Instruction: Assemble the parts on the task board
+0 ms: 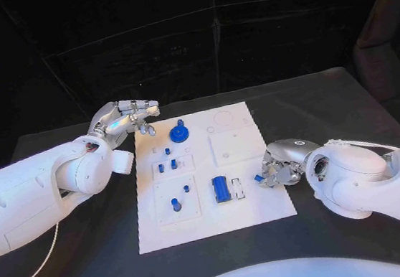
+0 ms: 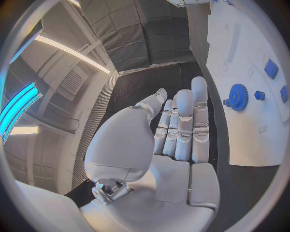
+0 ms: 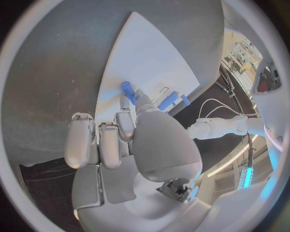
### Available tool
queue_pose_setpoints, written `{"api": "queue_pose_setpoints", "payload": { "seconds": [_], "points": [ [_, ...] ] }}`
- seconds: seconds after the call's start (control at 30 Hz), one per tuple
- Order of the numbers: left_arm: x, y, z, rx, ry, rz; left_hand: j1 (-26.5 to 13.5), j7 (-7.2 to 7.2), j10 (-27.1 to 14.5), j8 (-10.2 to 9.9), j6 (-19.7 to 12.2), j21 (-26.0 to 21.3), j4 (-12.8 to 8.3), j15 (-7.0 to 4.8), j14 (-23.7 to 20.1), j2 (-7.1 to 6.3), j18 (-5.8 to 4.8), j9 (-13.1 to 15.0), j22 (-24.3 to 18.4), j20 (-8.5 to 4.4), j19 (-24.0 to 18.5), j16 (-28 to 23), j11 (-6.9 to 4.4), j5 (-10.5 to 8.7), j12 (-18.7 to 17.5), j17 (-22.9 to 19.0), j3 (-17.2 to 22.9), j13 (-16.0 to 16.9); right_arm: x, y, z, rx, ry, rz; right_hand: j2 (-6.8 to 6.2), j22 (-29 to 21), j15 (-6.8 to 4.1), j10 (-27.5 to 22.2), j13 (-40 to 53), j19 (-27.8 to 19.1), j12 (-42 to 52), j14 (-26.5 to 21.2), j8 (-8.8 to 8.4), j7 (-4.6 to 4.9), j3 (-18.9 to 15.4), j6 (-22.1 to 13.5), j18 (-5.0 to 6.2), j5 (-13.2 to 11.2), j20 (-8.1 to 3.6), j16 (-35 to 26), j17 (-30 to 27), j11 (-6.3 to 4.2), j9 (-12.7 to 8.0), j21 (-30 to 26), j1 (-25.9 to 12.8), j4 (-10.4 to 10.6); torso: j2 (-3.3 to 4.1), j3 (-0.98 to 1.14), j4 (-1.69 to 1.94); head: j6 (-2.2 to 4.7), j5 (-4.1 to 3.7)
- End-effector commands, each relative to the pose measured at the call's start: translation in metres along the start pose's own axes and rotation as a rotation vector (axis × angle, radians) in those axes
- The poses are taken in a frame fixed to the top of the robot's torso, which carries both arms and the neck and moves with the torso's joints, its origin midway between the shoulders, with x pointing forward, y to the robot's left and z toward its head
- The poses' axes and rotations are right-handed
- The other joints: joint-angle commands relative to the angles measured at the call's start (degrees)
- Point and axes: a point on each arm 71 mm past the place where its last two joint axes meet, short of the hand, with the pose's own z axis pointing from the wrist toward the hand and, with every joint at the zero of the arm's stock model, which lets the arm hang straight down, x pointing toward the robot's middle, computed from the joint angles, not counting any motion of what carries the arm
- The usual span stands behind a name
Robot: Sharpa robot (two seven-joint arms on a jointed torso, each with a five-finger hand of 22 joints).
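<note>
Trouble could come at the right hand (image 1: 281, 166): it pinches a small blue piece (image 1: 259, 179) at the task board's (image 1: 255, 209) right edge, and such a light fingertip hold might let it twist or drop onto the bench (image 1: 330, 101). The long blue block (image 1: 220, 189) lies just beside that hand. The left hand (image 1: 125, 117) hovers open off the board's far left corner, near the blue gear (image 1: 179, 134).
</note>
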Motion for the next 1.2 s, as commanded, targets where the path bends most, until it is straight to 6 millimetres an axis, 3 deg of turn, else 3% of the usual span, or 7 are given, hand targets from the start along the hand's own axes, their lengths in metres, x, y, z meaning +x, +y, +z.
{"api": "queue_pose_setpoints", "payload": {
  "seconds": [0.03,0.23,0.6,0.83,1.2],
  "points": [
    [0.001,-0.001,0.000,0.006,0.010,-0.007,0.0,-0.09,-0.5,0.2,-0.4,-0.3,-0.1,0.13,-0.3,0.45,0.71,0.0,-0.1,-0.06,0.4,0.3,-0.06,0.13,0.4,-0.1,-0.3,0.1,0.000,0.006,-0.003,-0.042,-0.009,0.254,1.93,0.2,-0.25,0.5,0.1,0.2,0.1,3.7,0.23,-0.05,0.9,0.0,-0.69,0.7,-0.27,0.2,2.8,-0.69,0.5,0.4,2.1,0.1,0.04,-0.01,-0.05,-0.01,0.14],
    [0.001,-0.001,0.000,0.006,0.010,-0.007,0.0,-0.09,-0.5,0.2,-0.4,-0.3,-0.1,0.13,-0.3,0.45,0.71,0.0,-0.1,-0.06,0.4,0.3,-0.06,0.13,0.4,-0.1,-0.3,0.1,0.000,0.010,-0.005,-0.048,-0.012,0.364,1.25,0.2,-0.17,0.5,0.0,0.2,-0.1,3.7,-0.05,0.06,1.5,0.0,-0.68,0.9,-0.20,0.2,2.8,-0.60,0.4,0.4,1.1,0.6,0.05,-0.04,0.01,-0.12,0.34],
    [0.001,-0.001,0.000,0.005,0.012,-0.007,0.0,-0.09,-0.5,0.2,-0.4,-0.3,-0.1,0.13,-0.3,0.45,0.71,0.0,-0.1,-0.06,0.4,0.3,-0.06,0.13,0.4,-0.1,-0.3,0.1,0.007,0.017,0.002,-0.006,0.045,0.400,-0.56,0.4,-0.14,0.7,0.2,0.2,0.1,3.7,-0.34,0.01,2.2,0.6,-0.70,1.9,-0.12,0.2,2.8,-0.61,0.5,0.4,-0.9,1.2,0.04,-0.04,-0.01,-0.32,0.60],
    [0.002,-0.001,0.000,0.004,0.014,-0.008,0.0,-0.09,-0.5,0.2,-0.4,-0.3,-0.1,0.13,-0.3,0.45,0.71,0.0,-0.1,-0.06,0.4,0.3,-0.06,0.13,0.4,-0.1,-0.3,0.1,0.011,0.018,0.008,0.043,0.072,0.379,-1.78,1.4,-0.48,1.6,0.9,0.6,0.9,3.8,0.13,-0.68,2.0,2.5,-0.87,3.6,-0.27,0.5,3.4,-1.12,1.0,1.0,-3.8,2.7,0.15,-0.04,0.05,-0.36,0.78],
    [0.003,-0.001,0.000,0.003,0.018,-0.010,0.0,-0.09,-0.5,0.2,-0.4,-0.3,-0.1,0.13,-0.3,0.45,0.71,0.0,-0.1,-0.06,0.4,0.3,-0.06,0.13,0.4,-0.1,-0.3,0.1,0.014,0.025,0.014,0.058,0.086,0.323,-2.01,1.5,-0.61,1.8,1.0,0.7,0.9,3.8,0.16,-0.84,1.9,2.9,-0.90,3.6,-0.38,0.5,3.6,-1.25,1.1,1.0,-4.7,3.3,0.05,0.01,-0.07,-0.66,0.96]
  ]
}}
